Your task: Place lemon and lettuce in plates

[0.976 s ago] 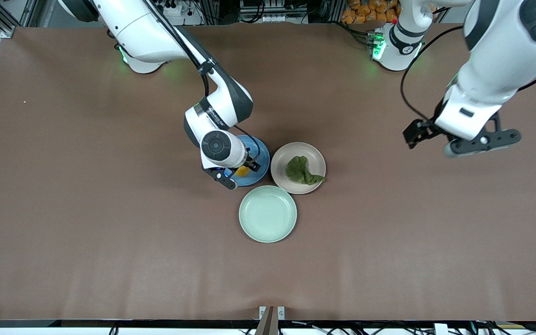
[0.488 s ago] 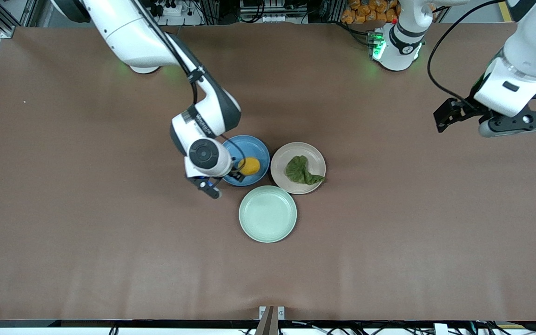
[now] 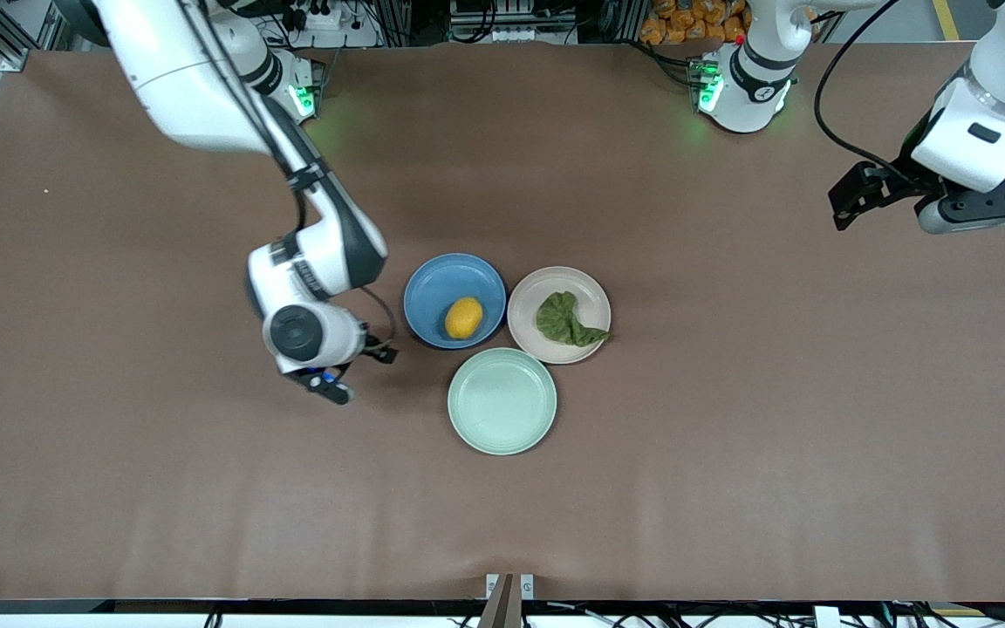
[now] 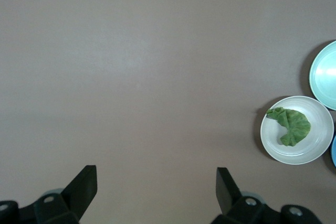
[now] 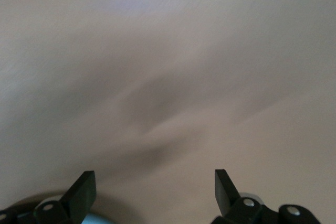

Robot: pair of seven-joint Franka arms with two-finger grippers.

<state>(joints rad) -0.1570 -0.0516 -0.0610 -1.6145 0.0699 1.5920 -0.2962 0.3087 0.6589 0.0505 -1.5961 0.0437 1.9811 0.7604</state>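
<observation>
The yellow-orange lemon [image 3: 464, 317] lies in the blue plate [image 3: 433, 283]. The dark green lettuce [image 3: 565, 320] lies in the beige-pink plate [image 3: 555, 283] beside it, with its tip over the rim. My right gripper [image 3: 328, 386] is open and empty over bare table, beside the blue plate toward the right arm's end. My left gripper [image 3: 987, 209] is open and empty, high over the left arm's end of the table. In the left wrist view the gripper [image 4: 156, 174] is open, and the lettuce [image 4: 290, 124] shows on the beige-pink plate [image 4: 310, 148]. The right wrist view shows my open right gripper [image 5: 152, 179] over bare table.
A pale mint-green plate [image 3: 502, 401] stands empty nearer the front camera, touching both other plates; it also shows in the left wrist view [image 4: 325, 74]. The brown table [image 3: 729, 436] spreads wide on all sides.
My right gripper has let go of the lemon in the blue plate and moved off toward the right arm's end. My left arm has drawn farther toward its own end.
</observation>
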